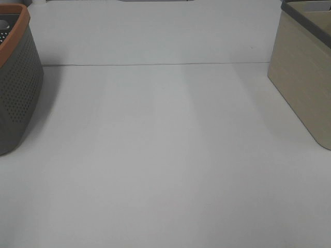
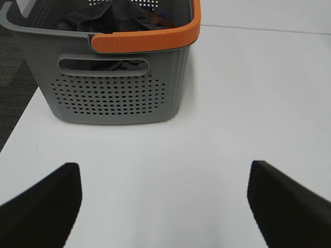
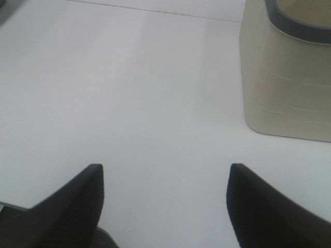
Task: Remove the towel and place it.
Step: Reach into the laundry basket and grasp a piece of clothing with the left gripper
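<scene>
A dark charcoal towel [image 2: 111, 18] lies crumpled inside a grey perforated basket [image 2: 116, 95] with an orange rim. The same basket [image 1: 18, 88] stands at the left edge of the exterior high view, where the towel is hidden. My left gripper [image 2: 163, 170] is open and empty, above the white table a short way from the basket's side. My right gripper [image 3: 165, 170] is open and empty, above the table beside a beige bin [image 3: 287, 77]. Neither gripper shows in the exterior high view.
The beige bin [image 1: 305, 77] with a dark grey rim stands at the right edge of the white table [image 1: 165, 155]. A seam line [image 1: 155, 64] crosses the table at the back. Dark floor [image 2: 13, 77] lies beyond the table edge beside the basket.
</scene>
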Tool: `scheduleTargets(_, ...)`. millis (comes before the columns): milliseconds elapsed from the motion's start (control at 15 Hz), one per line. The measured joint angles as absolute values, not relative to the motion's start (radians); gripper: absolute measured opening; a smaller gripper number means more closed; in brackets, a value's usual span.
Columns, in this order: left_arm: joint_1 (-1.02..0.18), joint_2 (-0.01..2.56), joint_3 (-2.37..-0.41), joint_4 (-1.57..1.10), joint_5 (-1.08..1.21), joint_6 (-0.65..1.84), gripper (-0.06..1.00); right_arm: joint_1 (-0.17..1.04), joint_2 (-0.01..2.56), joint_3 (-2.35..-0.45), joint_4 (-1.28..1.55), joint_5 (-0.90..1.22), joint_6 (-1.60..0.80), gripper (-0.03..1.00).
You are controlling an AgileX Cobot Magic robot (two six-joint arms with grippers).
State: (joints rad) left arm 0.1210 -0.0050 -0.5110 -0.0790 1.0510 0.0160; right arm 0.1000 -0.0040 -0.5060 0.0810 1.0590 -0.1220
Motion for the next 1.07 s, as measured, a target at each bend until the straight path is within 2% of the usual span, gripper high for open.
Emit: scheduleTargets(1067, 0.121, -0.005, -0.511, -0.080, 1.051, 0.016, 0.81, 0.100, -0.004, -0.506, 0.081, 1.059, -0.122, 0.67)
